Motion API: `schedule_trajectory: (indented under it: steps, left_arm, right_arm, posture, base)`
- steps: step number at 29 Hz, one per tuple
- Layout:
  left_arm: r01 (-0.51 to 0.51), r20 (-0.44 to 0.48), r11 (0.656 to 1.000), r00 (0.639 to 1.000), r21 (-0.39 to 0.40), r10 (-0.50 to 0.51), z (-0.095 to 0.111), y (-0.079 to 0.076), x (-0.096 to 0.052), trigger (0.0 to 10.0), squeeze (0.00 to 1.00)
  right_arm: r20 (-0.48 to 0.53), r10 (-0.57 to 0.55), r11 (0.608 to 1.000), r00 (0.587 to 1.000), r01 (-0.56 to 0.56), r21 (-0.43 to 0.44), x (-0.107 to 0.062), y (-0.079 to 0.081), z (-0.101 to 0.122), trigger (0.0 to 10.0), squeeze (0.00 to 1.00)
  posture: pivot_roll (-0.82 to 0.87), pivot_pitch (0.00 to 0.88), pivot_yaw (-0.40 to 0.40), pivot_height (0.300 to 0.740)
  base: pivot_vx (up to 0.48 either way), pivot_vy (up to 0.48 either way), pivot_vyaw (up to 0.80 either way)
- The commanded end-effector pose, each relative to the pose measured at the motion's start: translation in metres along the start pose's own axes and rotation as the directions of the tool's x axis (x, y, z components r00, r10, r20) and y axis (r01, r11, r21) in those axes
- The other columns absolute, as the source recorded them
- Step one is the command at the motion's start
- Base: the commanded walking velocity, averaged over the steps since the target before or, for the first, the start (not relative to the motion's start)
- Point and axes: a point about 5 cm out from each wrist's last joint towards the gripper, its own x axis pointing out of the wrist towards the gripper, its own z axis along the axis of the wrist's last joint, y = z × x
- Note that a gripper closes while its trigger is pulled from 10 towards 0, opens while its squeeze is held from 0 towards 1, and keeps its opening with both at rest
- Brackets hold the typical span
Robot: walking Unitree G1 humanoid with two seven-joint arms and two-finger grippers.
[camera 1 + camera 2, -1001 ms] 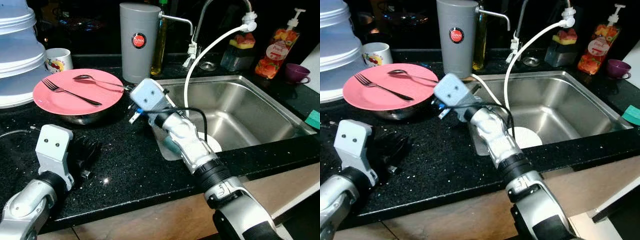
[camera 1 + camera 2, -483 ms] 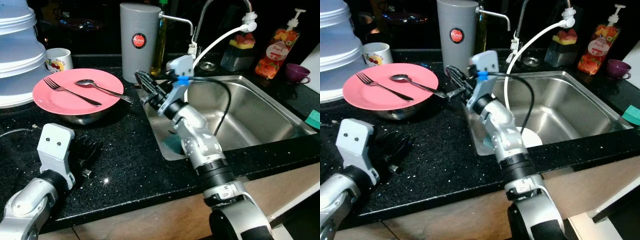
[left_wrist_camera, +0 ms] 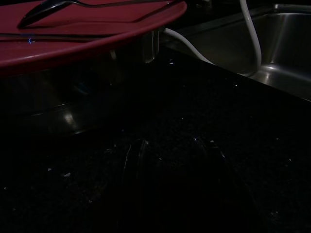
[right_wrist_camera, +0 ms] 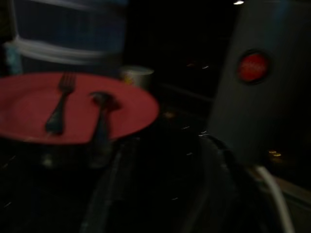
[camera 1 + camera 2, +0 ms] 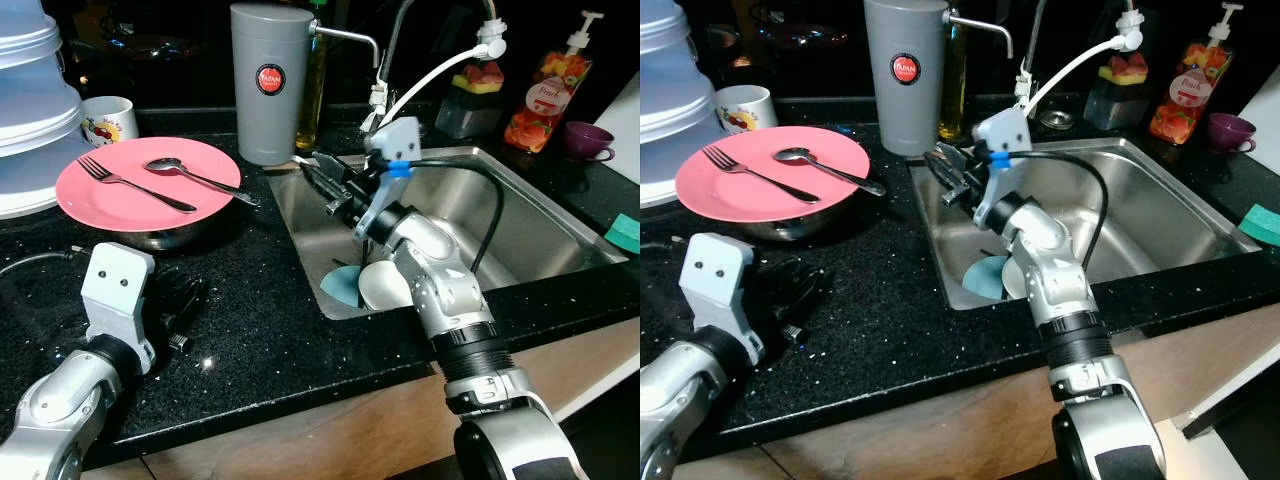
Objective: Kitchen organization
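Black speckled countertop runs beside a steel sink, where a white bowl and a teal dish lie near the front wall. On the counter, a pink plate rests on a metal bowl and carries a fork and a spoon. The right gripper hovers over the sink's left rim, fingers parted and holding nothing. The left gripper lies on the counter; whether its fingers are spread cannot be told.

Brushed steel sink, speckled glossy black stone counter, shiny metal fork and spoon, smooth pink plate
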Motion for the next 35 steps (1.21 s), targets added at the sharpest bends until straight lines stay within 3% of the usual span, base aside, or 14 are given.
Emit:
schedule_trajectory:
  steps: [1, 3, 4, 5, 6, 13, 19, 35]
  left_arm:
    - [0.018, -0.037, 1.0, 0.999, -0.008, -0.018, -0.008, -0.003, 0.001, 10.0, 0.0]
    - [0.022, -0.036, 1.0, 0.999, -0.003, -0.022, -0.007, -0.002, 0.002, 10.0, 0.0]
    - [0.022, -0.036, 1.0, 0.999, -0.003, -0.022, -0.007, -0.002, 0.002, 10.0, 0.0]
    - [0.028, -0.035, 1.0, 0.999, 0.0, -0.028, -0.007, -0.003, 0.003, 10.0, 0.0]
    - [0.037, -0.033, 0.999, 0.999, 0.001, -0.037, -0.007, -0.004, 0.004, 10.0, 0.0]
    - [0.075, -0.017, 0.997, 0.997, -0.009, -0.075, -0.005, -0.013, 0.013, 10.0, 0.0]
    - [0.075, -0.014, 0.997, 0.997, -0.009, -0.075, -0.005, -0.014, 0.013, 10.0, 0.0]
    - [0.06, -0.022, 0.998, 0.998, -0.006, -0.06, -0.007, -0.012, 0.011, 10.0, 0.0]
  right_arm:
    - [-0.017, 0.056, 0.998, 0.998, -0.057, -0.025, 0.0, 0.011, -0.005, 10.0, 1.0]
    - [-0.077, 0.119, 0.972, 0.99, -0.131, -0.193, 0.005, 0.028, -0.013, 10.0, 1.0]
    - [-0.077, 0.119, 0.972, 0.99, -0.131, -0.193, 0.005, 0.028, -0.013, 10.0, 1.0]
    - [-0.085, 0.122, 0.948, 0.989, -0.142, -0.283, 0.008, 0.031, -0.013, 10.0, 0.0]
    - [-0.084, 0.124, 0.926, 0.989, -0.145, -0.349, 0.009, 0.034, -0.013, 10.0, 0.0]
    - [-0.051, 0.183, 0.863, 0.982, -0.186, -0.47, 0.015, 0.046, -0.006, 10.0, 0.0]
    - [-0.024, 0.149, 0.794, 0.989, -0.134, -0.593, 0.024, 0.051, -0.003, 10.0, 0.0]
    - [-0.032, 0.134, 0.699, 0.991, -0.117, -0.705, 0.03, 0.058, -0.016, 10.0, 0.0]
  posture:
    - [0.0, 0.072, -0.058, 0.74]
    - [0.0, 0.076, -0.059, 0.74]
    - [0.0, 0.076, -0.059, 0.74]
    - [0.0, 0.076, -0.059, 0.74]
    - [0.01, 0.077, -0.062, 0.74]
    - [0.0, 0.081, -0.061, 0.74]
    - [0.0, 0.086, -0.065, 0.74]
    - [0.02, 0.075, -0.078, 0.74]
  base:
    - [0.0, 0.0, 0.0]
    - [0.0, 0.0, 0.0]
    - [0.0, 0.0, 0.0]
    - [0.0, 0.0, 0.0]
    - [0.0, 0.0, 0.0]
    - [0.0, 0.0, 0.0]
    - [0.0, 0.0, 0.0]
    - [0.0, 0.0, 0.0]
